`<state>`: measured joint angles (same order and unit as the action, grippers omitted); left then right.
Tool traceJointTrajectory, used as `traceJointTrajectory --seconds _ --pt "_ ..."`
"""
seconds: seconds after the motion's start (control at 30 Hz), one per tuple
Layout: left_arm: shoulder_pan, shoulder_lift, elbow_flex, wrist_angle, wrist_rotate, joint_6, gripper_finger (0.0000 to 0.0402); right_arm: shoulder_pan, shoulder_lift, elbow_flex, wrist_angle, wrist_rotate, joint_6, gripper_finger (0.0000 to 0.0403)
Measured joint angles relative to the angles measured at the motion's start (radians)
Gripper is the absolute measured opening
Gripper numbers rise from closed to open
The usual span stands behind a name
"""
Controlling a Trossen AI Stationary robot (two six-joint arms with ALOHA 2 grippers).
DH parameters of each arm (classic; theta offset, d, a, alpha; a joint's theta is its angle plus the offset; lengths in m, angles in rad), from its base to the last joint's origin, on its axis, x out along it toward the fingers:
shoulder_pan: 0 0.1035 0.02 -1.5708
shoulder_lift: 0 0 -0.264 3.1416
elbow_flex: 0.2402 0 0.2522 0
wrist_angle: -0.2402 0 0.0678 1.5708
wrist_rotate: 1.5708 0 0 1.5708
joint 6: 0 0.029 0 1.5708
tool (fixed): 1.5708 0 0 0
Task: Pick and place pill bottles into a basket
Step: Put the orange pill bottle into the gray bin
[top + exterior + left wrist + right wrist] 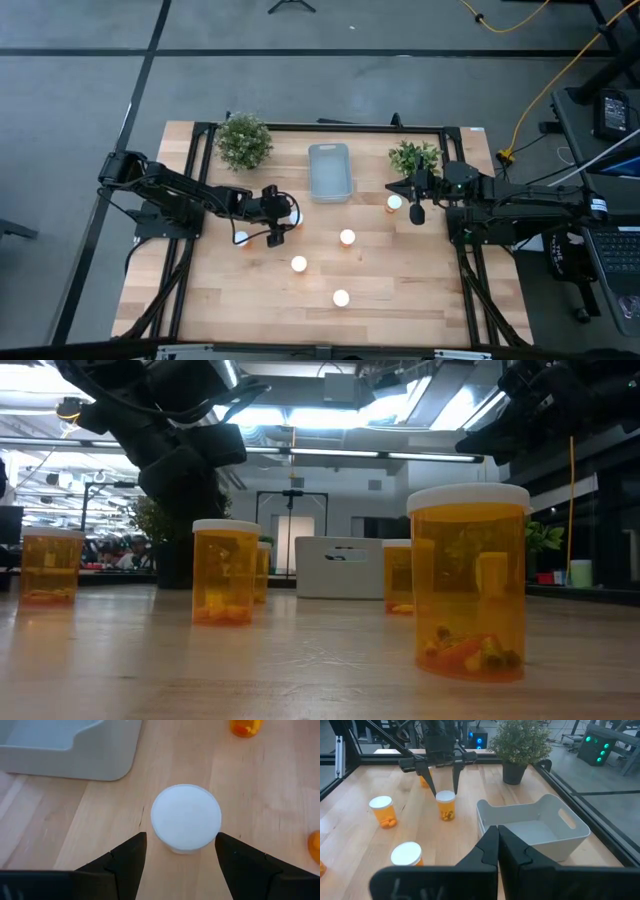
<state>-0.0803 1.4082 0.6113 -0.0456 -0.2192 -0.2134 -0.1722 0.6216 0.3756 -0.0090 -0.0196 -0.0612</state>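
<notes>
Several small orange pill bottles with white caps stand upright on the wooden table. One bottle (186, 817) stands between the fingers of my open left gripper (181, 840), which points down over it left of centre (283, 222). The fingers stand on either side of its cap and do not touch it, as the right wrist view (444, 792) also shows. The pale blue-grey tray (330, 171) stands empty at the far middle. My right gripper (416, 213) is shut and empty, hovering right of the tray beside another bottle (394, 203).
Loose bottles stand at mid-table (347, 237), nearer the front (298, 264) (341, 298), and one just left of my left gripper (240, 238). Two potted plants (243, 140) (414, 157) flank the tray at the far edge. A black frame rims the table.
</notes>
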Motion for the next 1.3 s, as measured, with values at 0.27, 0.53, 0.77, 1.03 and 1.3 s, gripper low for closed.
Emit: traceJointTrajectory --seconds 0.27,0.53,0.77,1.03,1.3 --pt "0.0 0.0 0.0 0.001 -0.064 0.018 0.0231 0.0 0.0 0.0 0.0 0.0 0.0 0.0003" --pt "0.0 0.0 0.0 0.025 -0.043 0.018 0.0231 0.0 0.0 0.0 0.0 0.0 0.0 0.0003" --pt "-0.003 0.0 0.0 0.021 -0.056 0.018 0.0231 0.0 0.0 0.0 0.0 0.0 0.004 0.0003" --pt "-0.003 0.0 0.0 0.021 -0.05 0.017 0.0231 0.0 0.0 0.0 0.0 0.0 0.004 0.0003" --pt "-0.003 0.0 0.0 0.021 -0.049 0.017 0.0231 0.0 0.0 0.0 0.0 0.0 0.003 0.0003"
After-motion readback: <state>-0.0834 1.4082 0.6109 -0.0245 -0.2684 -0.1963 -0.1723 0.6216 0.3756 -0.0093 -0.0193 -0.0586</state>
